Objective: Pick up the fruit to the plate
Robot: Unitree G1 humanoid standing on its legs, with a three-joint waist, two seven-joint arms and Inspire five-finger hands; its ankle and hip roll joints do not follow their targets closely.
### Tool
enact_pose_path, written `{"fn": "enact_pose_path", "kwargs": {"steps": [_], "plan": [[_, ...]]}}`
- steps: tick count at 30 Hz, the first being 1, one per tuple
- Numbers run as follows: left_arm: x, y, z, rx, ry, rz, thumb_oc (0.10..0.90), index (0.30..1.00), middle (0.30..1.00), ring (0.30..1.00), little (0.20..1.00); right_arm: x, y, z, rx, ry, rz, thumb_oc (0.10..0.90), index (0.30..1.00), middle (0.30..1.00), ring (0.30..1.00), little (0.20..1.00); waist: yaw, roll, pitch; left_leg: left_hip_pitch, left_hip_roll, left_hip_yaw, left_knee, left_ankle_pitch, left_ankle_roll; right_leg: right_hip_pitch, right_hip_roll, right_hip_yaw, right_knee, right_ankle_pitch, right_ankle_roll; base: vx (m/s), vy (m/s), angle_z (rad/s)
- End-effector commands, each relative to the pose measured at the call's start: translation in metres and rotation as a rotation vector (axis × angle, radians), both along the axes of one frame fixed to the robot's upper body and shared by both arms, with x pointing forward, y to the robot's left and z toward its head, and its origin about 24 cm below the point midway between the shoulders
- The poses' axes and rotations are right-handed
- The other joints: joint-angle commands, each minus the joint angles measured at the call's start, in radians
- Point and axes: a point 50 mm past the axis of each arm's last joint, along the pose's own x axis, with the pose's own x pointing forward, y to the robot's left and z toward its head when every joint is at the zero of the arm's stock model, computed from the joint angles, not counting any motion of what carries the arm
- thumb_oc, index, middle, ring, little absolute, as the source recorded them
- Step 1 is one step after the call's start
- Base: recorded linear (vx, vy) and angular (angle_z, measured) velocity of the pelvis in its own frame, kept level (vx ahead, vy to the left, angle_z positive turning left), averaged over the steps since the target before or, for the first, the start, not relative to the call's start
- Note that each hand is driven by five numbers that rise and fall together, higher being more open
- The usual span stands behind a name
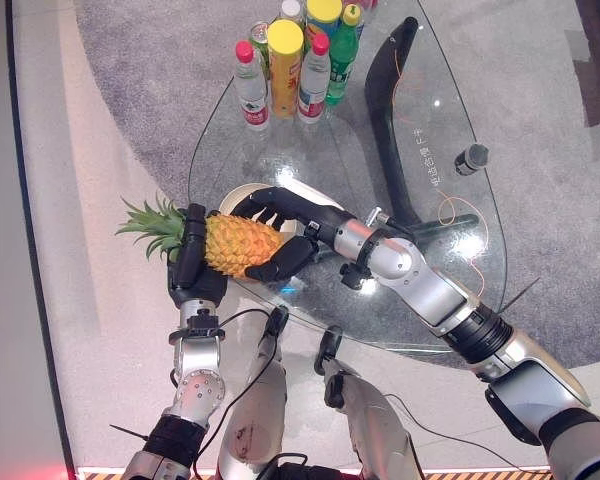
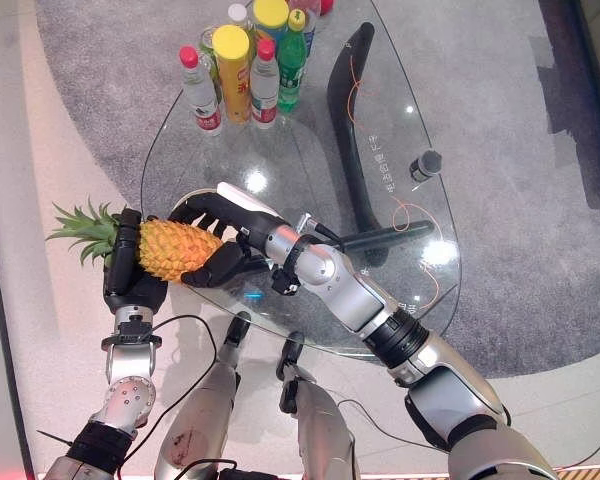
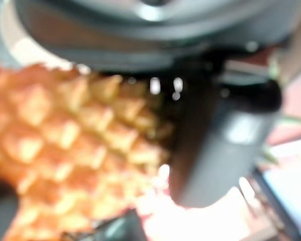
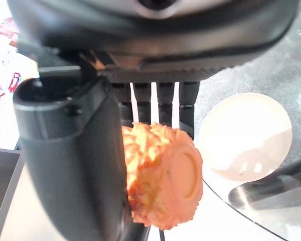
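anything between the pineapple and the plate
Nothing visible does. The pineapple is held by the left hand and right hand at the glass table's near edge; the plate beside it is bare.

Small white characters printed on the glass bench (image 1: 450, 180), just right of the black leg under it (image 1: 392, 120); too small to read. Bottles (image 1: 290, 60) at the far end carry printed labels, also not legible. No other text, numbers or signs can be read
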Motion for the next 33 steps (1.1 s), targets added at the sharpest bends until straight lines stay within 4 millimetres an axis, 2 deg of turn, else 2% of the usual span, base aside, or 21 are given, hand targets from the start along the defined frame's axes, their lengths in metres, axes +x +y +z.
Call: {"fn": "enact_pose_path", "kwargs": {"steps": [1,4,5,6,13,24,33], "plan": [[0.002,-0.026,0.11,0.009,-0.617,-0.1,0.1,0.3,0.3,0.3,0.2,-0.052,0.053,-0.001,0.089,0.018,0.336,0.1,0.3,0.3,0.3,0.2,0.009,-0.042,-0.023,0.012,-0.087,-0.062,0.066,-0.135,0.063,0.056,-0.001,0.003,-0.062,0.058,0.056,0.0,0.0,0.0],[0.001,-0.025,0.111,0.022,-0.618,-0.091,0.1,0.3,0.3,0.3,0.2,-0.047,0.049,0.001,0.12,-0.01,0.264,0.1,0.3,0.3,0.3,0.2,0.007,-0.045,-0.023,0.011,-0.087,-0.06,0.066,-0.136,0.064,0.057,0.0,0.001,-0.065,0.06,0.058,0.0,0.0,0.0],[0.001,-0.024,0.11,0.025,-0.617,-0.089,0.1,0.3,0.3,0.3,0.2,-0.045,0.048,0.001,0.121,-0.023,0.248,0.696,0.811,0.811,0.811,0.796,0.006,-0.045,-0.023,0.011,-0.087,-0.06,0.066,-0.137,0.064,0.057,0.0,0.002,-0.065,0.06,0.057,0.0,0.0,0.0],[0.001,-0.024,0.11,0.031,-0.616,-0.087,0.1,0.3,0.3,0.3,0.2,-0.044,0.045,0.002,0.13,-0.04,0.222,0.8,0.9,0.9,0.9,0.9,0.005,-0.045,-0.023,0.011,-0.087,-0.059,0.065,-0.137,0.064,0.058,0.0,0.002,-0.065,0.06,0.059,0.0,0.0,0.0],[0.0,-0.019,0.109,0.064,-0.61,-0.039,0.1,0.3,0.3,0.3,0.2,-0.037,0.025,0.01,0.186,-0.13,0.09,0.8,0.9,0.9,0.9,0.9,-0.019,-0.045,-0.023,0.008,-0.084,-0.047,0.064,-0.138,0.067,0.051,0.002,0.014,-0.065,0.062,0.063,-0.01,0.01,0.0],[-0.002,-0.008,0.103,0.068,-0.604,0.047,0.1,0.3,0.3,0.3,0.2,-0.034,-0.02,0.021,0.269,-0.287,-0.155,0.8,0.9,0.9,0.9,0.9,-0.07,-0.042,-0.023,-0.012,-0.08,-0.021,0.074,-0.141,0.073,0.021,0.005,0.045,-0.051,0.064,0.069,-0.01,0.036,-0.06],[-0.006,-0.004,0.103,0.132,-0.592,0.125,0.1,0.3,0.3,0.3,0.2,-0.033,-0.051,0.02,0.303,-0.347,-0.315,0.8,0.9,0.9,0.9,0.9,-0.102,-0.034,-0.023,-0.035,-0.078,0.0,0.089,-0.144,0.076,-0.009,0.002,0.058,-0.032,0.062,0.073,-0.01,0.026,-0.04]]}}
